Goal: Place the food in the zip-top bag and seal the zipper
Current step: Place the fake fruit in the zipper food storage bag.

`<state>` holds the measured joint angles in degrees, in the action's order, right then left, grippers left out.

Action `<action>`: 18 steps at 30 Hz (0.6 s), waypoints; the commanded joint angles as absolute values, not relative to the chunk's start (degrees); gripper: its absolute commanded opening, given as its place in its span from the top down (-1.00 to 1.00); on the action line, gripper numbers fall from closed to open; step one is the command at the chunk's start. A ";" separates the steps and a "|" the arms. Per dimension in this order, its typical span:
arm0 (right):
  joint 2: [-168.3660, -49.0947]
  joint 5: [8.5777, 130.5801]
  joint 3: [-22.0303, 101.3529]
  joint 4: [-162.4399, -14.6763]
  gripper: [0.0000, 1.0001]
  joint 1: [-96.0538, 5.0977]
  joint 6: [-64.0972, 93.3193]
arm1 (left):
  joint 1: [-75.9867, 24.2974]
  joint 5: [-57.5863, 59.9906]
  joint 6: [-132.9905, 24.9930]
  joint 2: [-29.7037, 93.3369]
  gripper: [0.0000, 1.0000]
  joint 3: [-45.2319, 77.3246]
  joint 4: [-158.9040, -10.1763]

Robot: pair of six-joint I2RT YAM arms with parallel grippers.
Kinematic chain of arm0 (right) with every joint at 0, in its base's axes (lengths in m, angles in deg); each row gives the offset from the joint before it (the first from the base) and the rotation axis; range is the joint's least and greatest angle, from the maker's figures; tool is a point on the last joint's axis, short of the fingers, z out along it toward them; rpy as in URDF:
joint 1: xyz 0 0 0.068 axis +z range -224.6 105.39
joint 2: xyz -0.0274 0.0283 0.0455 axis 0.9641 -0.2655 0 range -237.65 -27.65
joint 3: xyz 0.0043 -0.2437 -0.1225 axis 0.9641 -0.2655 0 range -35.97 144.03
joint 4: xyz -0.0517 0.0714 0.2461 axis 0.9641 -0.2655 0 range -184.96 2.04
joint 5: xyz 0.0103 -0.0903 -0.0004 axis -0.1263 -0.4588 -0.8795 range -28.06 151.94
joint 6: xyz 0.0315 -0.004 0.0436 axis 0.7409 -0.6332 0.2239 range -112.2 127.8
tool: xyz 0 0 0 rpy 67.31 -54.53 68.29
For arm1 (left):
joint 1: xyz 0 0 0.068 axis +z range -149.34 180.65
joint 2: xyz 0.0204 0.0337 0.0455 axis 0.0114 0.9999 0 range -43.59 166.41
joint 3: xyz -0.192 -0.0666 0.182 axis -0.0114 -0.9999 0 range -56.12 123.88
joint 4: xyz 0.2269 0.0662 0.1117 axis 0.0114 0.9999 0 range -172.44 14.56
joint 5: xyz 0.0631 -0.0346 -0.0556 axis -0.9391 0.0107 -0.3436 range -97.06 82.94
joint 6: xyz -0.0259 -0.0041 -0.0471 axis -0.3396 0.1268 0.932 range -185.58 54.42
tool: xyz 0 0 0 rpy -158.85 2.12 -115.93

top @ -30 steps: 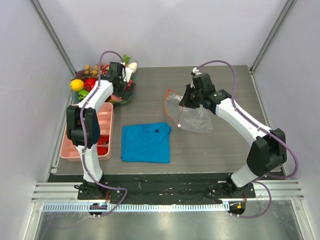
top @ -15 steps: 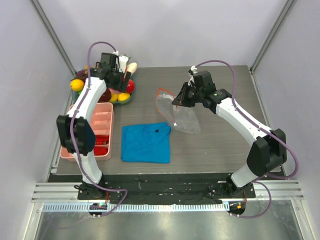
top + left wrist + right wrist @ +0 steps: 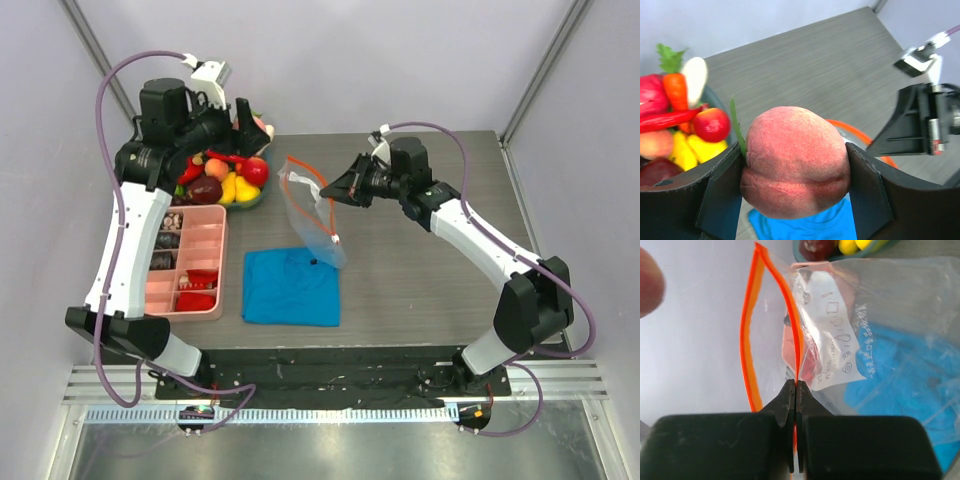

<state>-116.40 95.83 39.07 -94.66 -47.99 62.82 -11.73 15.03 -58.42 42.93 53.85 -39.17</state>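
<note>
My left gripper [image 3: 795,172] is shut on the pink peach [image 3: 795,160] and holds it in the air, above and to the left of the bag; it also shows in the top view [image 3: 248,118]. The rest of the food [image 3: 225,178], with a carrot [image 3: 676,90], a red fruit [image 3: 711,124] and yellow pieces, lies in a bowl at the back left. My right gripper [image 3: 796,390] is shut on the zipper [image 3: 796,335], one edge of the mouth. The zip-top bag [image 3: 312,215] hangs upright with its mouth [image 3: 303,170] open towards the left.
A blue folded cloth [image 3: 292,285] lies under the hanging bag. A pink divided tray [image 3: 190,262] with dark and red items stands at the left edge. The teal bowl [image 3: 250,198] sits behind it. Grey walls close in the table.
My left arm has risen from the bowl with the peach in its jaws. My right gripper has carried the bag left and lifted it, so its mouth now stands open.
</note>
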 commanded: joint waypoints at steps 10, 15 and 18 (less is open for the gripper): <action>-112.55 90.42 32.49 -95.78 0.98 -47.01 64.22 | -24.56 22.82 -52.49 43.24 -0.16 47.59 -44.82; -112.20 88.66 33.02 -97.27 0.98 -47.10 62.91 | -28.52 23.79 -50.81 45.27 -0.14 43.64 -44.82; -111.59 87.96 33.37 -98.16 0.99 -47.45 61.76 | -28.70 22.74 -51.86 44.92 -0.18 40.48 -44.21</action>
